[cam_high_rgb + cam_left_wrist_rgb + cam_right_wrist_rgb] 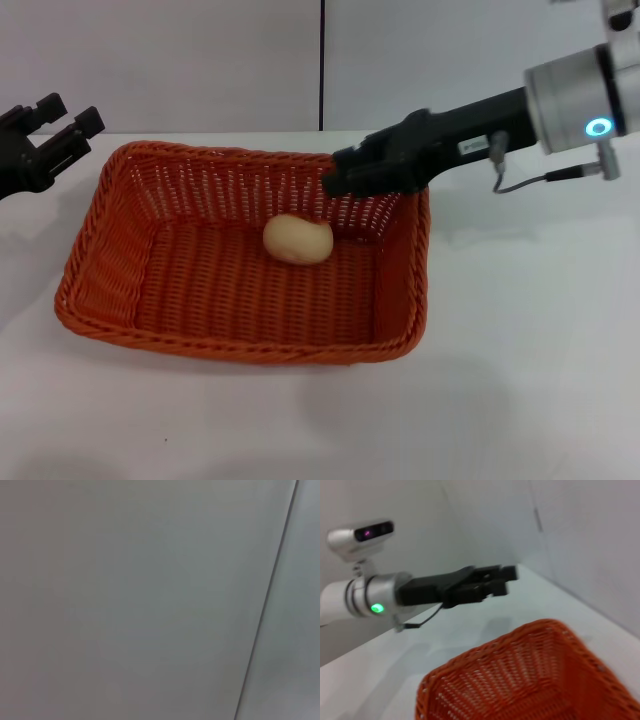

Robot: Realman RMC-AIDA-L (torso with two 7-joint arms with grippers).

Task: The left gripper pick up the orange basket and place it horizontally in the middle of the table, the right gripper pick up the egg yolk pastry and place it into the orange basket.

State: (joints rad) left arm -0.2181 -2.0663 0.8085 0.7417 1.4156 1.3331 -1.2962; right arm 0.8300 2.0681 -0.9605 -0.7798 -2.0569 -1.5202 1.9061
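Observation:
The orange basket (110, 290) lies lengthwise in the middle of the white table (520, 380). The egg yolk pastry (297, 239) rests on the basket's floor, pale and round, touching no gripper. My right gripper (338, 176) hovers over the basket's far right rim, just above and right of the pastry, open and holding nothing. My left gripper (62, 122) is held off the basket's far left corner, open and empty. The right wrist view shows the left gripper (505, 579) beyond the basket (530, 680). The left wrist view shows only a blank wall.
A grey wall with a dark vertical seam (321, 60) stands behind the table. Bare white tabletop lies in front of the basket and to its right.

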